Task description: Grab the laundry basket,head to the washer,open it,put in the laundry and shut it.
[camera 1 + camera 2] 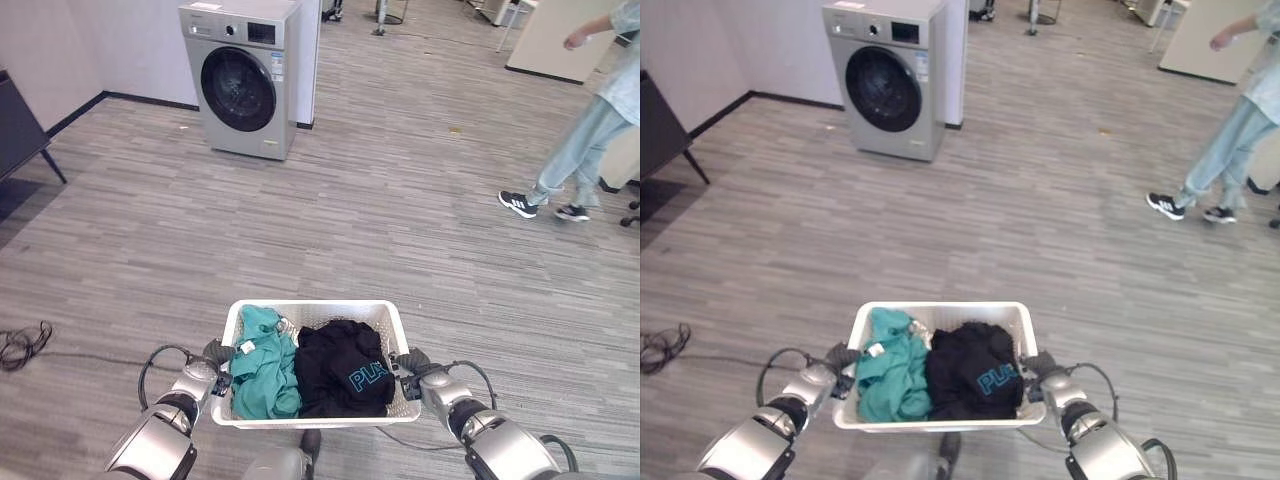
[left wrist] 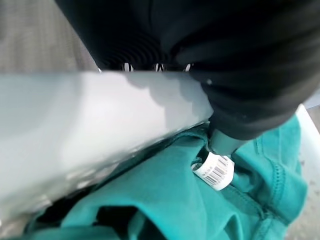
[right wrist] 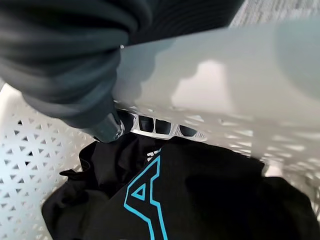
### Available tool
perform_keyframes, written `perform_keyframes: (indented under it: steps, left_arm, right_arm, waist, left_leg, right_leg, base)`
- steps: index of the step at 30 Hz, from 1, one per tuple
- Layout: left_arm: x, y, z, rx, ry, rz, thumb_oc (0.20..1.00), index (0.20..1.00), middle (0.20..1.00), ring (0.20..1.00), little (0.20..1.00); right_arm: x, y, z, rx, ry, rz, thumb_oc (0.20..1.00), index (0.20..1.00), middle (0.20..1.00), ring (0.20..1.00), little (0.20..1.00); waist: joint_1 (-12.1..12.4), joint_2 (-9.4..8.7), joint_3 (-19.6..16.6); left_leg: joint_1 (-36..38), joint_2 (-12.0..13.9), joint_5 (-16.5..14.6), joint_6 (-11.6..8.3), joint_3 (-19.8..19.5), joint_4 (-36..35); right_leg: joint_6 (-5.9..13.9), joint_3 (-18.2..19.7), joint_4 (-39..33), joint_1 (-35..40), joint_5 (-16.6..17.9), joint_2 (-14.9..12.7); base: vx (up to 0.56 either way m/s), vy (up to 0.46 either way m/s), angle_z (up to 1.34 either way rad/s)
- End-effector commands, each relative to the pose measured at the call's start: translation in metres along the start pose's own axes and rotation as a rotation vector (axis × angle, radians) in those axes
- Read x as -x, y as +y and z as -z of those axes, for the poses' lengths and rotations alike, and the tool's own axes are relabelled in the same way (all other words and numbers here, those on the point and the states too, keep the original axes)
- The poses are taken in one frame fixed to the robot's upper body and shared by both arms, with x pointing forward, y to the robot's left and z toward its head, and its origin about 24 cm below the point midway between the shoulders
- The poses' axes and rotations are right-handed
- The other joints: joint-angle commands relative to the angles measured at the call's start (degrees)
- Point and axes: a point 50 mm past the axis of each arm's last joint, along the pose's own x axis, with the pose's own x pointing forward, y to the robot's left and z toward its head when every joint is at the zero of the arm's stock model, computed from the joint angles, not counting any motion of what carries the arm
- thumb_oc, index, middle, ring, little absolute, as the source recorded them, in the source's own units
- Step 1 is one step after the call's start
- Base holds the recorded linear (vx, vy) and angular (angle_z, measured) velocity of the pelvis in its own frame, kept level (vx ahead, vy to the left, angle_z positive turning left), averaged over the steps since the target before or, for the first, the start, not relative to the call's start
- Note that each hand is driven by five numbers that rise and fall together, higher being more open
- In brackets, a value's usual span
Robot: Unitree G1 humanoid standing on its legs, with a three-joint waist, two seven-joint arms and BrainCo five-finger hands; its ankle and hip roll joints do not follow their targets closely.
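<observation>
Hands are seen at the two short sides of the basket (image 1: 312, 312): the left hand (image 1: 216, 368) at its left rim, the right hand (image 1: 408, 372) at its right rim. In the left wrist view the thumb (image 2: 222, 142) is hooked over the rim to the inside, touching the teal garment (image 1: 262, 372), while dark fingertips (image 2: 141, 66) show below the rim on the outside; the left hand is thus clamped on the basket rim. The right wrist view shows the same grip mirrored, with the thumb (image 3: 107, 127) inside beside the black garment (image 1: 343, 368) and fingertips (image 3: 162, 126) under the rim, so the right hand is likewise clamped on the basket. The white perforated basket is held close before the robot, above the grey plank floor (image 1: 350, 220). Inside it, the teal garment lies on the left and the black garment on the right, touching each other. The washer (image 1: 245, 75) stands well apart, ahead and to the left, door closed. A person (image 1: 590, 130) is seen at the far right.
</observation>
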Motion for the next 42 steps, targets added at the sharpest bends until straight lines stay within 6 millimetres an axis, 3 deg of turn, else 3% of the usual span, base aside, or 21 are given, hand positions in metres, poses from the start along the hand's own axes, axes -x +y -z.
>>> perform_keyframes:
  steps: [1, 2, 4, 5, 7, 10, 12, 14, 16, 17, 18, 19, 21, 22, 24, 27, 28, 33, 38, 39, 42]
  left_arm:
    - [0.0, 0.004, -0.01, 0.015, -0.053, 0.022, 0.2, 0.2, 0.2, 0.2, 0.2]
    - [-0.001, 0.005, -0.011, 0.019, -0.054, 0.021, 0.2, 0.2, 0.2, 0.2, 0.2]
    - [-0.001, 0.006, -0.011, 0.022, -0.052, 0.023, 0.2, 0.2, 0.2, 0.2, 0.2]
    - [-0.001, 0.005, -0.013, 0.012, -0.059, 0.023, 0.2, 0.2, 0.2, 0.2, 0.2]
    - [-0.001, 0.009, -0.015, -0.009, -0.064, 0.018, 0.2, 0.2, 0.2, 0.2, 0.2]
    - [-0.001, 0.009, -0.01, 0.021, -0.056, 0.011, 0.2, 0.2, 0.2, 0.2, 0.2]
    - [-0.001, 0.006, -0.008, 0.033, -0.049, 0.019, 0.2, 0.2, 0.2, 0.2, 0.2]
    - [0.0, 0.004, -0.006, 0.034, -0.041, 0.021, 0.2, 0.2, 0.2, 0.2, 0.2]
    - [0.0, -0.007, 0.004, 0.056, -0.002, 0.045, 0.2, 0.2, 0.2, 0.2, 0.2]
    - [0.0, -0.012, 0.003, 0.057, -0.002, 0.06, 0.2, 0.2, 0.2, 0.2, 0.2]
    - [0.0, -0.012, 0.003, 0.057, -0.002, 0.06, 0.2, 0.2, 0.2, 0.2, 0.2]
    - [0.0, -0.013, -0.002, 0.062, -0.015, 0.065, 0.2, 0.2, 0.2, 0.2, 0.2]
    - [0.0, -0.014, -0.004, 0.07, -0.017, 0.061, 0.2, 0.2, 0.2, 0.2, 0.2]
    - [-0.001, -0.016, -0.008, 0.084, -0.026, 0.064, 0.2, 0.2, 0.2, 0.2, 0.2]
    - [0.0, -0.018, -0.005, 0.078, -0.025, 0.069, 0.2, 0.2, 0.2, 0.2, 0.2]
    - [0.001, -0.012, 0.01, 0.092, 0.012, 0.053, 0.2, 0.2, 0.2, 0.2, 0.2]
    - [0.002, -0.01, 0.014, 0.092, 0.022, 0.051, 0.2, 0.2, 0.2, 0.2, 0.2]
    - [0.003, -0.004, 0.024, 0.103, 0.045, 0.033, 0.2, 0.2, 0.2, 0.2, 0.2]
    - [0.003, 0.0, 0.025, 0.098, 0.038, 0.02, 0.2, 0.2, 0.2, 0.2, 0.2]
    - [0.003, 0.001, 0.021, 0.08, 0.028, 0.018, 0.2, 0.2, 0.2, 0.2, 0.2]
    - [0.002, 0.0, 0.019, 0.072, 0.027, 0.022, 0.2, 0.2, 0.2, 0.2, 0.2]
  right_arm:
    - [0.0, 0.012, -0.037, -0.131, -0.153, -0.107, 0.2, 0.2, 0.2, 0.2, 0.2]
    - [0.0, 0.013, -0.037, -0.134, -0.152, -0.11, 0.2, 0.2, 0.2, 0.2, 0.2]
    - [0.0, 0.011, -0.038, -0.128, -0.154, -0.107, 0.2, 0.2, 0.2, 0.2, 0.2]
    - [-0.001, 0.008, -0.04, -0.131, -0.16, -0.098, 0.2, 0.2, 0.2, 0.2, 0.2]
    - [-0.001, 0.004, -0.041, -0.147, -0.162, -0.085, 0.2, 0.2, 0.2, 0.2, 0.2]
    - [-0.001, 0.001, -0.044, -0.148, -0.165, -0.07, 0.2, 0.2, 0.2, 0.2, 0.2]
    - [-0.001, -0.003, -0.042, -0.133, -0.159, -0.063, 0.2, 0.2, 0.2, 0.2, 0.2]
    - [-0.001, -0.007, -0.041, -0.123, -0.155, -0.058, 0.2, 0.2, 0.2, 0.2, 0.2]
    - [-0.001, -0.016, -0.032, -0.121, -0.129, -0.04, 0.2, 0.2, 0.2, 0.2, 0.2]
    - [-0.001, -0.017, -0.032, -0.122, -0.129, -0.032, 0.2, 0.2, 0.2, 0.2, 0.2]
    - [-0.001, -0.016, -0.032, -0.123, -0.13, -0.032, 0.2, 0.2, 0.2, 0.2, 0.2]
    - [-0.001, -0.015, -0.035, -0.124, -0.137, -0.032, 0.2, 0.2, 0.2, 0.2, 0.2]
    - [-0.002, -0.016, -0.038, -0.121, -0.145, -0.026, 0.2, 0.2, 0.2, 0.2, 0.2]
    - [-0.002, -0.017, -0.04, -0.111, -0.143, -0.015, 0.2, 0.2, 0.2, 0.2, 0.2]
    - [-0.001, -0.014, -0.041, -0.086, -0.158, -0.022, 0.2, 0.2, 0.2, 0.2, 0.2]
    - [-0.001, -0.007, -0.038, -0.055, -0.168, -0.046, 0.2, 0.2, 0.2, 0.2, 0.2]
    - [0.0, -0.005, -0.037, -0.049, -0.165, -0.054, 0.2, 0.2, 0.2, 0.2, 0.2]
    - [0.0, 0.004, -0.03, -0.046, -0.141, -0.079, 0.2, 0.2, 0.2, 0.2, 0.2]
    - [0.0, 0.008, -0.021, -0.083, -0.117, -0.098, 0.2, 0.2, 0.2, 0.2, 0.2]
    - [0.0, 0.008, -0.021, -0.09, -0.118, -0.099, 0.2, 0.2, 0.2, 0.2, 0.2]
    - [0.001, 0.01, -0.023, -0.099, -0.124, -0.105, 0.2, 0.2, 0.2, 0.2, 0.2]
  waist:
    - [0.2, 0.56, -1.73]
    - [-0.25, -0.02, -1.3]
    - [-1.43, -0.92, -1.29]
    - [-2.5, -1.76, -0.98]
    - [-4.14, -2.81, -0.71]
    - [-5.38, -1.56, -0.25]
    - [-5.98, -3.04, -2.23]
    - [-6.57, -2.79, -2.99]
    - [-7.44, -1.16, -4.36]
    - [-7.17, -1.94, -3.77]
    - [-7.32, -2.19, -3.92]
    - [-6.1, -3.83, -2.94]
    - [-5.39, -3.94, -2.44]
    - [-3.58, -4.04, -1.86]
    - [-1.65, -4.3, -1.84]
    - [1.7, -2.46, -1.71]
    - [2.01, -2.44, -1.58]
    - [3.16, -2.9, -2.56]
    - [3.82, -4.18, -3.07]
    - [4.12, -4.34, -3.02]
    - [3.2, -3.22, -1.75]
  left_leg:
    - [4.9, 4.53, -1.02, -0.7, -4.82, -0.6]
    - [6.85, 4.09, -1.66, -0.72, -5.25, -1.23]
    - [9.3, 3.01, -2.76, -1.34, -6.97, -2.33]
    - [11.06, 1.95, -3.91, -1.56, -8.21, -2.37]
    - [14.43, 1.48, -5.14, -2.47, -10.31, -3.05]
    - [18.43, 3.4, -8.01, -3.02, -11.63, -2.4]
    - [21.71, 3.44, -9.48, -3.29, -13.31, 0.82]
    - [23.02, 4.33, -9.33, -3.95, -13.89, 3.1]
    - [19.61, 7.21, 2.4, -11.21, -11.66, 16.94]
    - [15.19, 7.8, 4.92, -12.52, -9.45, 23.57]
    - [14.96, 7.53, 5.17, -12.51, -9.59, 23.48]
    - [9.65, 7.07, 4.24, -10.07, -5.16, 32.41]
    - [6.85, 7.42, 3.37, -9.24, -2.67, 34.1]
    - [1.62, 6.95, 0.34, -7.7, 0.71, 30.45]
    - [-3.81, 5.57, -3.38, -5.02, 4.07, 11.55]
    - [-5.92, 6.02, 5.63, -6.09, -1.88, -8.14]
    - [-5.6, 6.39, 6.89, -6.51, -1.05, -9.32]
    - [-4.22, 5.81, 7.9, -5.5, -2.72, -6.49]
    - [-4.52, 3.9, 1.63, -3.93, -1.08, 1.44]
    - [-3.34, 3.37, -0.44, -3.03, -1.37, 2.71]
    - [0.17, 4.0, -1.24, -1.88, -2.62, 1.96]
  right_leg:
    - [1.17, -3.29, -18.0, -1.82, 6.99, 1.02]
    - [0.66, -5.68, -22.39, -2.6, 5.65, -0.56]
    - [0.48, -8.02, -32.65, -4.48, 4.45, -0.02]
    - [0.52, -6.75, -40.17, -5.6, 4.97, 1.42]
    - [1.57, -6.24, -53.63, -7.93, 7.94, -0.09]
    - [2.88, -8.42, -59.16, -10.65, 10.63, -2.4]
    - [1.45, -7.31, -58.13, -8.17, 13.75, -2.21]
    - [1.04, -6.04, -57.01, -7.38, 14.36, -1.2]
    - [-0.97, -6.52, -56.25, -2.88, 13.05, 0.78]
    - [-1.43, -6.75, -57.31, -0.55, 12.6, -0.09]
    - [-1.38, -6.81, -57.32, -0.75, 12.65, -0.39]
    - [-2.93, -5.87, -58.5, 2.46, 11.37, -0.84]
    - [-3.15, -5.97, -59.39, 3.98, 10.7, -0.69]
    - [-3.37, -5.65, -60.29, 6.28, 9.31, -0.6]
    - [-2.26, -5.56, -60.86, 9.14, 6.9, -0.48]
    - [-2.42, -2.36, -61.21, 14.7, 3.13, 1.9]
    - [-2.46, -1.82, -61.14, 16.09, 2.25, 1.76]
    - [-2.36, 0.22, -57.99, 16.62, -0.15, 0.65]
    - [0.02, 1.09, -48.56, 14.87, -1.95, -2.77]
    - [1.27, 0.76, -42.8, 12.8, -0.1, -3.69]
    - [1.99, -0.49, -30.9, 6.43, 6.27, -3.3]
  base:
    - [0.4, 0.206, 0.37]
    - [0.42, 0.183, 0.49]
    - [0.4, 0.108, 0.21]
    - [0.46, 0.05, 0.04]
    - [0.43, 0.025, 0.48]
    - [0.52, 0.026, 1.03]
    - [0.63, -0.038, 0.56]
    - [0.6, -0.035, 0.18]
    - [0.71, -0.023, 0.22]
    - [0.29, -0.018, 0.47]
    - [0.33, -0.096, 0.67]
    - [0.33, -0.119, 0.66]
    - [0.33, -0.087, 0.13]
    - [0.44, 0.0, -0.31]
    - [0.62, 0.105, -0.38]
    - [0.52, 0.187, -0.57]
    - [0.44, 0.212, -0.95]
    - [0.27, 0.216, -0.72]
    - [0.24, 0.279, -0.28]
    - [0.19, 0.224, -0.08]
    - [0.17, 0.243, 0.08]
